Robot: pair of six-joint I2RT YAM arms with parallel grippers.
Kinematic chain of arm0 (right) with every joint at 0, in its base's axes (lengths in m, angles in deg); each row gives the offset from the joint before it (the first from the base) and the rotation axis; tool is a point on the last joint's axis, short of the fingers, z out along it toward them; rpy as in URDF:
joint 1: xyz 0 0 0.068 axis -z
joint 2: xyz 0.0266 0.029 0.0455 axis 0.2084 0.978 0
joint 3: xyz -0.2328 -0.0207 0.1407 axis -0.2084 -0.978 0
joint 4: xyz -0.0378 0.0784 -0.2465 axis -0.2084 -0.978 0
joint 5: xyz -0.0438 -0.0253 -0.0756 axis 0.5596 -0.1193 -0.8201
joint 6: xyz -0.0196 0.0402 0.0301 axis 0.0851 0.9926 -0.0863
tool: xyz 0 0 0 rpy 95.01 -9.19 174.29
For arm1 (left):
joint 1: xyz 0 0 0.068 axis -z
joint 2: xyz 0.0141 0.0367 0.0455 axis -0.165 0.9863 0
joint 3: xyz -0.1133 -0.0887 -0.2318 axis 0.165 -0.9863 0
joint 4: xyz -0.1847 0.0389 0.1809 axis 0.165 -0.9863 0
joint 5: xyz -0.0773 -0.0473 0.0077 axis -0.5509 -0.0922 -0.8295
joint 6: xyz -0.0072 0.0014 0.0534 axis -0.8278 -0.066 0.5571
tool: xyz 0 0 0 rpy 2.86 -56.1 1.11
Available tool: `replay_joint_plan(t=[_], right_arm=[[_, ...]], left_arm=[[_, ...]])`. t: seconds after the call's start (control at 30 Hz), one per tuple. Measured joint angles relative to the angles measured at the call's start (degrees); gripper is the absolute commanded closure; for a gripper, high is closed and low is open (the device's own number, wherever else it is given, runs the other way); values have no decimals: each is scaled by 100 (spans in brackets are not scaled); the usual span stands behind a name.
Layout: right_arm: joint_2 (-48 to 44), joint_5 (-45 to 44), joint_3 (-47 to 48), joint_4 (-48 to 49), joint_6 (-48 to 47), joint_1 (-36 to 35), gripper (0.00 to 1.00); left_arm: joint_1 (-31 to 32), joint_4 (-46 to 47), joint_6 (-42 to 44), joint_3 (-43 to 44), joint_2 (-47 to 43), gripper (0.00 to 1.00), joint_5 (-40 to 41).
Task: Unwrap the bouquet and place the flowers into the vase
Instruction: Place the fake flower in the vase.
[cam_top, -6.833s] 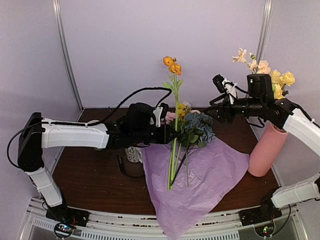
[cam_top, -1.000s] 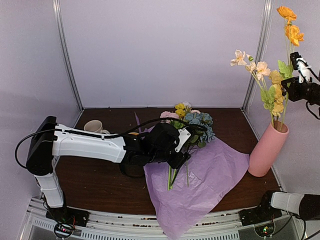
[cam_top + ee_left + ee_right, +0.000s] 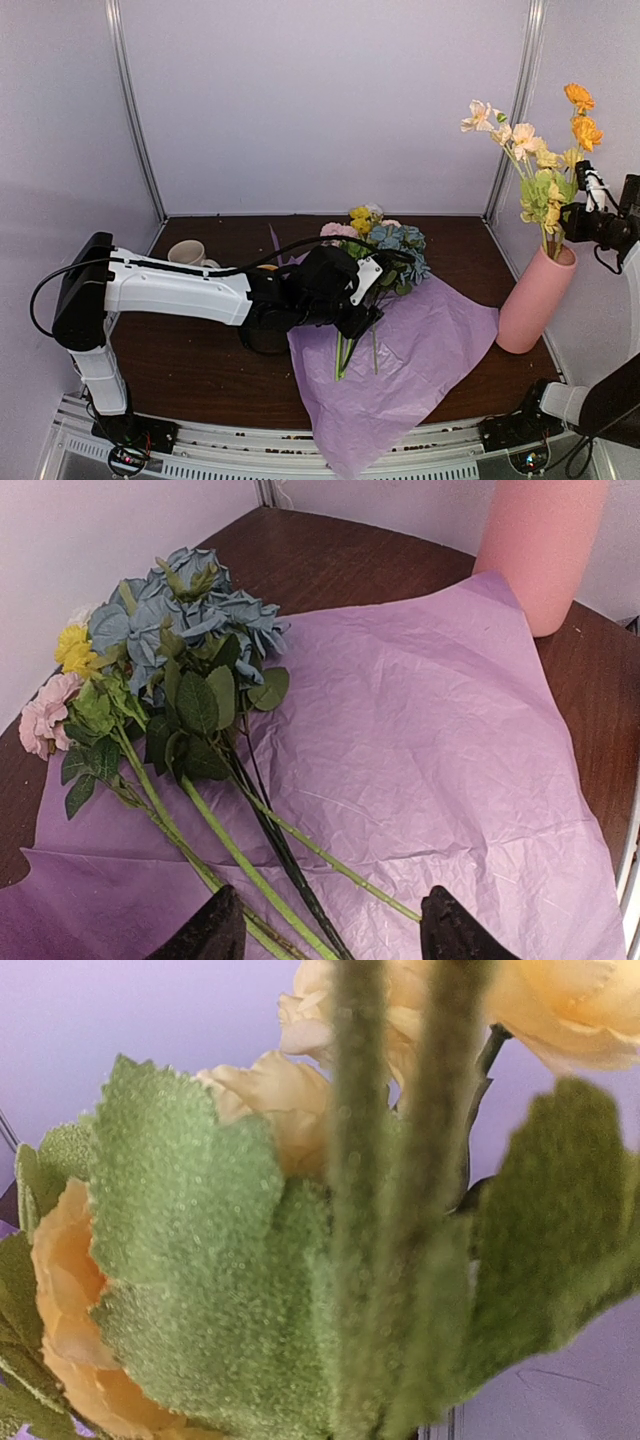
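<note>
Hovering over the flowers (image 3: 185,630) that lie on the opened tissue paper (image 3: 430,740), my left tool (image 3: 330,942) is released, its fingertips apart with nothing touching either one. The coming grasp turns on how the stems (image 3: 232,852) lie. Their long axis runs near to far on the desk (image 3: 180,340), with the blue, yellow and pink heads at the far end and the cut ends towards me. In my left wrist view the stems come down from the heads at upper left and pass into the gap between my fingertips. My jaws therefore already stand across the stems, one finger on each side, and I judge that a drop straight down and a squeeze would catch them. They fan apart slightly, so I may gather more than one.

My left tool is by far the nearer to this bunch. The vase (image 3: 535,300) stands well apart at the right edge of the desk, leaning a little and already holding peach and yellow blooms. My right tool (image 3: 578,208) is up beside its mouth, clenched on the orange-bloomed stem (image 3: 580,110), which stands upright above the vase. Whether its foot is already inside the vase I cannot tell.
</note>
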Motion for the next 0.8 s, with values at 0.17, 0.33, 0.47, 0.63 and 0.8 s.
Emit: replay_joint_plan(t=[0.17, 0.33, 0.47, 0.63, 0.8], right_arm=[[-9, -48, -42, -59, -138, 44, 69], [-42, -111, -37, -448, -352, 90, 64], [-223, -166, -24, -713, -431, 90, 58], [-439, -260, 192, -1010, -466, 96, 53], [-629, -411, 422, -1333, -522, 101, 29]], left_arm=[[0, 0, 0, 0, 0, 38, -22], [0, 2, 0, 0, 0, 38, -68], [0, 7, -2, 0, 0, 38, -90], [0, 9, -2, 0, 0, 38, -103], [0, 9, -4, 0, 0, 38, -109]])
